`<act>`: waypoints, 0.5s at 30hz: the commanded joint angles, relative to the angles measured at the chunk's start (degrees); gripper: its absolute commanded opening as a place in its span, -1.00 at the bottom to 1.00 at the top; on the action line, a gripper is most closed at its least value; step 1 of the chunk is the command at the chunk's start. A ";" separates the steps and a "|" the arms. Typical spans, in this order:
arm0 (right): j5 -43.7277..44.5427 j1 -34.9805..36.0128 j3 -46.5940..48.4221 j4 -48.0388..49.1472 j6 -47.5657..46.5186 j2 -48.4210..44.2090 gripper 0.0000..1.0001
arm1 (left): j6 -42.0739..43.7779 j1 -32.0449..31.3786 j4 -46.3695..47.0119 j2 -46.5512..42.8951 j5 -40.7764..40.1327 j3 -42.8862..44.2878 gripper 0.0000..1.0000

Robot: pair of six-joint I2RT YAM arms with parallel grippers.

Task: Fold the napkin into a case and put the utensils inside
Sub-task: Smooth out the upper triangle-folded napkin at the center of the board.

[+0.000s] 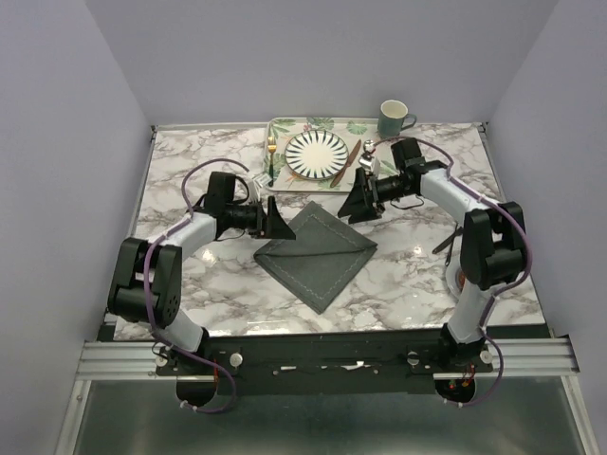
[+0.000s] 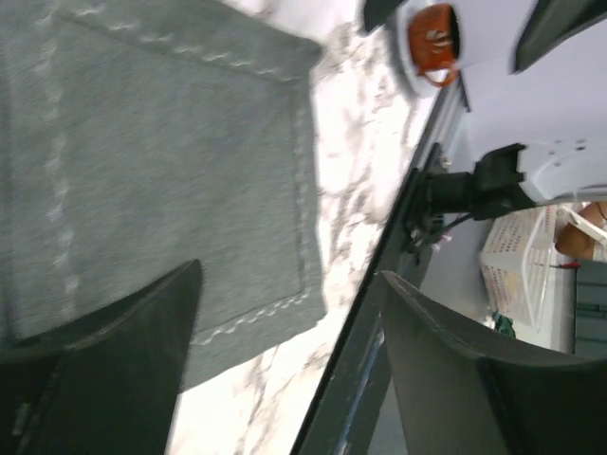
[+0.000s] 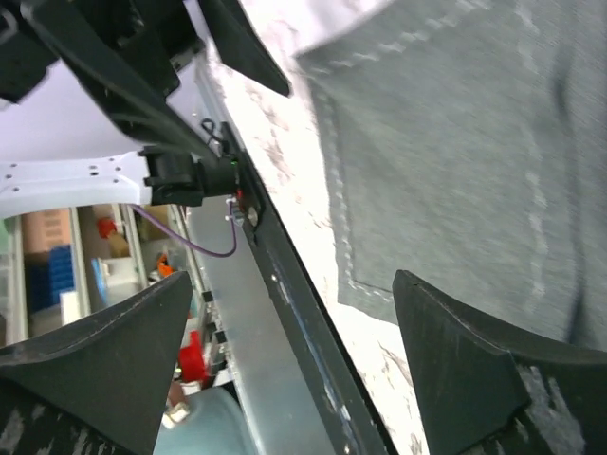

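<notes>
A: Condition of the left arm (image 1: 190, 230)?
B: Bent at the elbow, reaching inward. The left gripper (image 1: 274, 220) points toward centre, jaws spread wide, nothing held.
A: And the right arm (image 1: 453, 194)?
B: Folded inward likewise. The right gripper (image 1: 359, 203) faces left, jaws wide apart, empty.

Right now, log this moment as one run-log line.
napkin: on table, fold unfinished | left gripper: open, empty | right gripper: open, empty | utensils: beside plate

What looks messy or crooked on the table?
The napkin lies cornerwise on the table, and one part seems folded over unevenly, so it looks crooked. Nothing seems spilled or broken: the plate, fork and knife sit tidily on the tray.
</notes>
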 commanded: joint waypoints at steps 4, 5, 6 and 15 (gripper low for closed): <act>-3.87 6.61 0.73 6.71 8.94 4.59 0.99 | -23.44 -6.95 26.75 0.33 -3.06 -6.49 0.87; -4.40 6.87 1.08 7.07 9.99 5.56 0.99 | -24.69 -7.03 29.82 2.69 -3.50 -6.66 0.88; -4.67 7.23 1.35 7.42 10.26 7.83 0.99 | -25.57 -7.04 31.15 3.85 -3.76 -6.67 0.88; -3.53 1.35 -1.46 4.62 3.42 19.27 0.99 | -23.83 -1.59 32.22 16.33 -1.67 -10.35 0.82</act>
